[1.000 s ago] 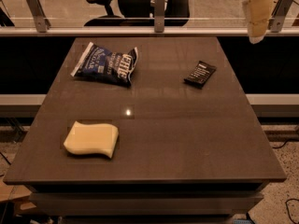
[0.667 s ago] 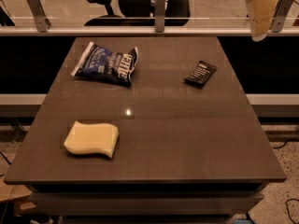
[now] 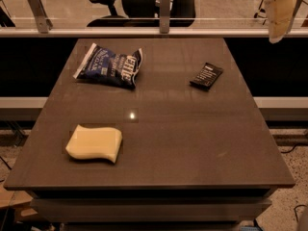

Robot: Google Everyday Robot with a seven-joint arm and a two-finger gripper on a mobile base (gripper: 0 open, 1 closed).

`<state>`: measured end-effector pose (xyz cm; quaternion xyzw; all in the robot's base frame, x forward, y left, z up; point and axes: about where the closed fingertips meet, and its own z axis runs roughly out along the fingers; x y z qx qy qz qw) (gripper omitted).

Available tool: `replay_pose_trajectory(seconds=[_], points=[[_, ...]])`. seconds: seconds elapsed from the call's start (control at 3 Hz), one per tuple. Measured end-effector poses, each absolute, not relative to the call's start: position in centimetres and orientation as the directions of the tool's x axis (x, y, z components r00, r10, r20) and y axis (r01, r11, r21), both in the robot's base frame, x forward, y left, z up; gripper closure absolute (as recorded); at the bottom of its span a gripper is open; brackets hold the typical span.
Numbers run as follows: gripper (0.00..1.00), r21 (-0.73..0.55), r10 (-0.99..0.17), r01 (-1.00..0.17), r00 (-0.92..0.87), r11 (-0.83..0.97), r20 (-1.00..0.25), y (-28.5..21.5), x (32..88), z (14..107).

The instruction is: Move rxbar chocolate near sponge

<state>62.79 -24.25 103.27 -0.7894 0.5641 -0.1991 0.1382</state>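
Observation:
The rxbar chocolate (image 3: 206, 76), a small flat black bar with white lettering, lies on the right part of the dark table (image 3: 192, 143), toward the far side. On the near left part of the table rests the sponge (image 3: 94, 143), a pale yellow foam block with wavy edges. My gripper (image 3: 280, 14) hangs in the top right corner of the camera view, above and beyond the table's far right corner. It is well clear of the bar and holds nothing that I can see.
A dark blue crinkled chip bag (image 3: 110, 65) lies at the far left of the table. Behind the table runs a glass railing with metal posts (image 3: 164, 4), and an office chair (image 3: 139, 1) stands beyond it.
My gripper has drifted a little to the right at the top right corner. The bar, sponge and chip bag have not moved.

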Motion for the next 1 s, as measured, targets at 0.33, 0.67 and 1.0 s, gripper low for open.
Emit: replay_pose_trajectory(seconds=[0.33, 0.67, 1.0], points=[[0.00, -0.424, -0.931, -0.831, 0.346, -0.360, 0.112, -25.0, 63.8, 101.7], [0.00, -0.377, -0.903, -0.824, 0.414, -0.424, 0.111, -25.1, 64.8, 100.1], [0.00, -0.324, -0.875, -0.814, 0.461, -0.483, 0.148, -24.5, 66.7, 98.3]])
